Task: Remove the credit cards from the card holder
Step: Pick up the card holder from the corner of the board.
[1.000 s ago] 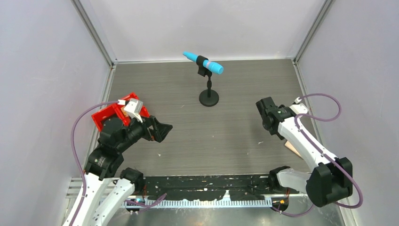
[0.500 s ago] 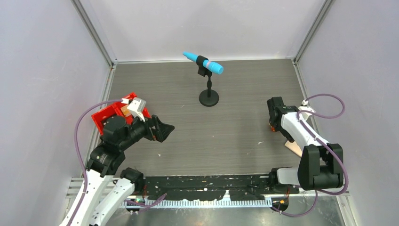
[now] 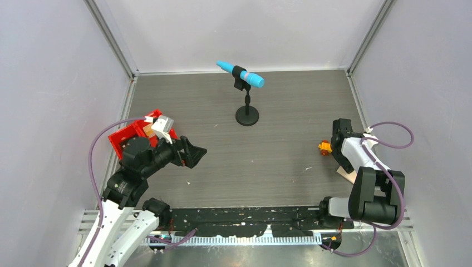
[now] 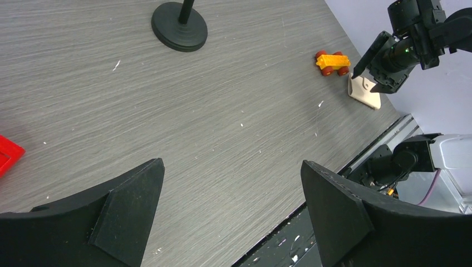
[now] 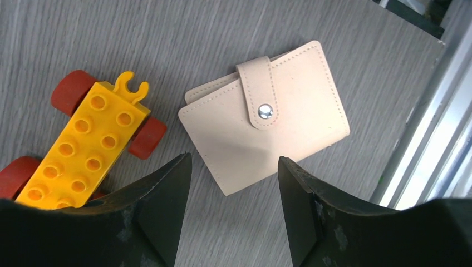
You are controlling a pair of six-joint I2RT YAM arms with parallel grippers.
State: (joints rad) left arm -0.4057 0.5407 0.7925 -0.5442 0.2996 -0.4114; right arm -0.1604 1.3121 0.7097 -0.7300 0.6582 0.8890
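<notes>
Nearest to the arm bases, on the right side of the table (image 3: 267, 167), lies the card holder (image 5: 267, 142). It is flat on the grey surface, close to the metal rail at the table's edge. It is folded shut, and its tab is fastened with a silver snap, so the inside is hidden. The right gripper (image 5: 234, 167) hangs directly above it. Its two black fingers (image 5: 161, 211) are spread apart, with nothing between them, and the lower half of the holder shows in the gap. I cannot tell whether the tips touch the leather.

Just beside the holder, a little farther from the bases, stands a yellow toy brick car (image 5: 83, 150) with red wheels. The car and the holder are close but apart.

On the left side, the left gripper (image 4: 232, 164) is raised over bare table, its fingers wide apart and holding nothing. Behind it sits a red tray (image 3: 125, 136). Farthest away, near the middle of the back, a blue microphone (image 3: 240, 74) rests on a black stand (image 3: 247, 115).
</notes>
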